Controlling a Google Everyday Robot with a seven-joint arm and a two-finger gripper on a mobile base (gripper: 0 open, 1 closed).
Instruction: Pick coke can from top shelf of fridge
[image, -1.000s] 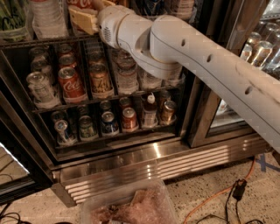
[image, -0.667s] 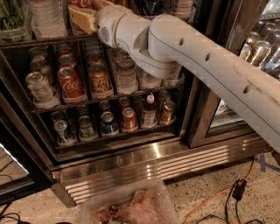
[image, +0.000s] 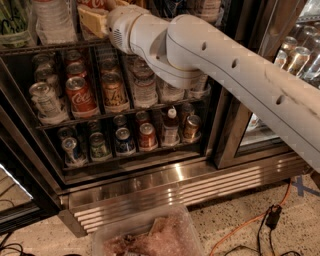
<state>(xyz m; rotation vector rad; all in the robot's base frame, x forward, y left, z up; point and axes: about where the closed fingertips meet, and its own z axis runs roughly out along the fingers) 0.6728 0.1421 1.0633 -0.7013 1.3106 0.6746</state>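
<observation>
The fridge (image: 150, 182) stands open in front of me, with dark wire racks and a ribbed steel base. My white arm reaches in from the right to the top shelf (image: 50, 47). The gripper (image: 92, 19) is at the upper edge of the view, just above that rack. A red coke can (image: 94, 3) with white script shows right above the gripper, mostly cut off by the frame edge. I cannot tell whether the gripper touches it.
Clear bottles (image: 50, 17) stand left of the gripper on the top shelf. The rack below holds another red Coke can (image: 80, 97), an orange-gold can (image: 115, 92) and a silver can (image: 45, 100). A plastic tub (image: 150, 237) and cables (image: 265, 220) lie on the floor.
The arm's wrist has barely moved at the top shelf. The cans on the lower racks have not moved.
</observation>
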